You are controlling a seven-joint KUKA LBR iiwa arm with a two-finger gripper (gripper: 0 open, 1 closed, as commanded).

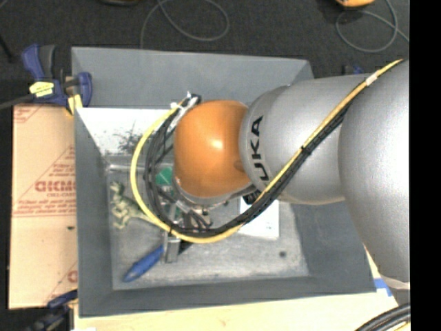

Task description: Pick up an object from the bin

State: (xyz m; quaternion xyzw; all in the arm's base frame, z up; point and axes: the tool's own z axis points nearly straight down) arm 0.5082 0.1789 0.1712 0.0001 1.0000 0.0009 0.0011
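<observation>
**A:** Start at the near side. What lies there?

**B:** The bin (200, 295) is dull grey metal, with sloped walls and a speckled flat floor. Nearest on the floor is one blue stick (143, 265). It is slim, smooth and tapered, and it lies aslant in the near-left corner.

**A:** And the pincer?

**B:** The pincer (172, 247) hangs low as a dark, blocky tip, right at the stick's upper end. Whether they touch, I cannot tell. Nor can I tell whether the pincer is open or closed, or whether it grips anything.

**A:** What is further back?

**B:** To the left is one pale clump (120, 207), greenish, crumpled and knobbly. To the right is one white sheet (267, 221), flat and square-cornered, half hidden under the arm. Behind the pincer is one green piece (164, 178), glossy, with its shape mostly hidden by cables. Far left, against the back slope, is one dark tangle (126, 141), thin and wiry like scribble.

**A:** So five loose things?

**B:** Five that I can count, one of each.

**A:** And the robot itself?

**B:** There is one orange cover (207, 147), a round and shiny dome. One yellow cable (207, 238) loops round it, beside several black cables. The arm (331, 150) is smooth silver-grey and rounded, and it fills the right side.
</observation>
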